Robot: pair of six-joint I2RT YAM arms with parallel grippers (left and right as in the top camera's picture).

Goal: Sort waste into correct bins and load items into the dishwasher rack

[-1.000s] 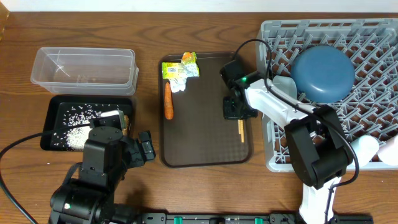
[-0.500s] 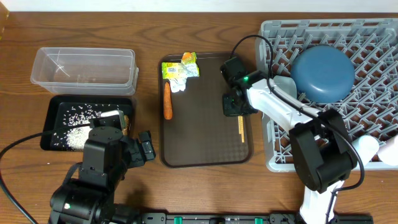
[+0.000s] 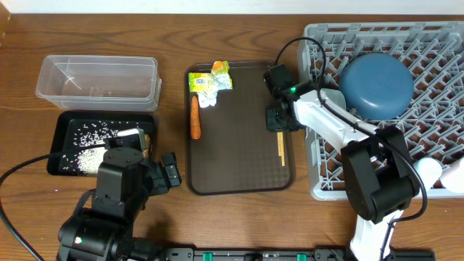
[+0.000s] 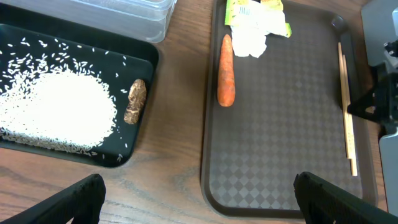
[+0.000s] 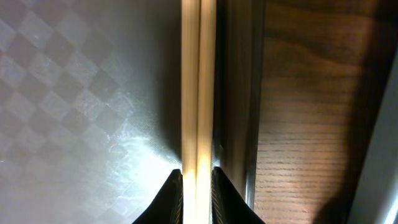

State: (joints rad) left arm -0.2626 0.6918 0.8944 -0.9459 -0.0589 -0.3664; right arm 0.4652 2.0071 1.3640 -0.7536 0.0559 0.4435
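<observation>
Two chopsticks (image 5: 198, 87) lie on the tray at the right hand's (image 5: 198, 186) barely visible fingertips (image 5: 169, 202); left hand (image 4: 199, 186) spread apart.

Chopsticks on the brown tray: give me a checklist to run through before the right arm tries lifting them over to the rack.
1. Chopsticks lying together by the right edge of the brown tray: ok.
2. Right claw straddling them, one fingertip on each side: ok.
3. Grip firm enough to lift: cannot tell.
4. Chopsticks raised off the tray surface: not ok, they lie flat.
5. Free space in the dishwasher rack beside the dark blue bowl: ok.
6. Left claw open and away from the chopsticks: ok.
</observation>
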